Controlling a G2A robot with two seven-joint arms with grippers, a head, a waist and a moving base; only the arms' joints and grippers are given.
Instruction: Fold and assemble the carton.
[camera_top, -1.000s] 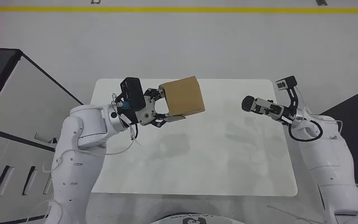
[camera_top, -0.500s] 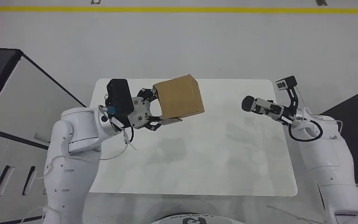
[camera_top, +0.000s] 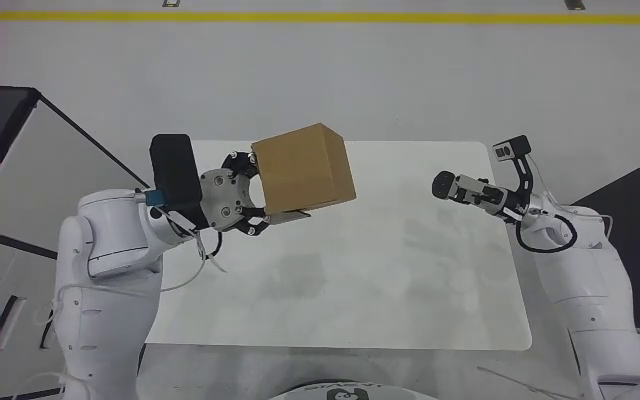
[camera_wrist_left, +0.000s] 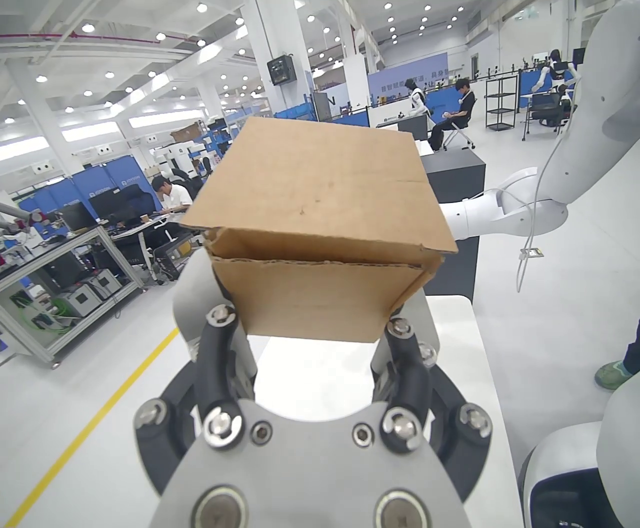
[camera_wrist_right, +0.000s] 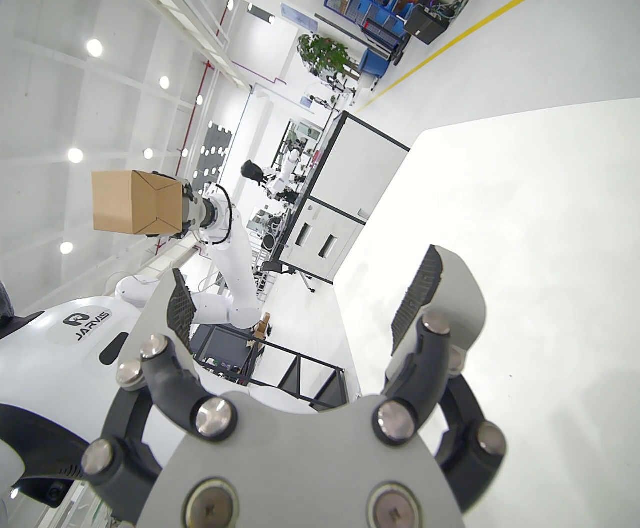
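A brown carton (camera_top: 302, 168) is gripped by the left gripper (camera_top: 262, 188), whose fingers are closed on the carton's end nearest the wrist. The carton is held up off the white table (camera_top: 400, 300), over the table's far left part, and is tilted slightly as seen from the top view. It is already formed into a box shape, with its broad sides closed. In the left wrist view, a cardboard flap is seen reaching from the carton's near end toward the gripper, between the two fingers, with one finger pressed against each side. In the right wrist view, one face of the carton is seen with its flaps folded in, the seams between them showing.

The right gripper (camera_wrist_right: 300, 290) is spread wide with nothing between its ribbed pads (camera_wrist_right: 417, 287). It is placed over the right edge of the table, well apart from the carton, and is pointed across the table toward the left arm.
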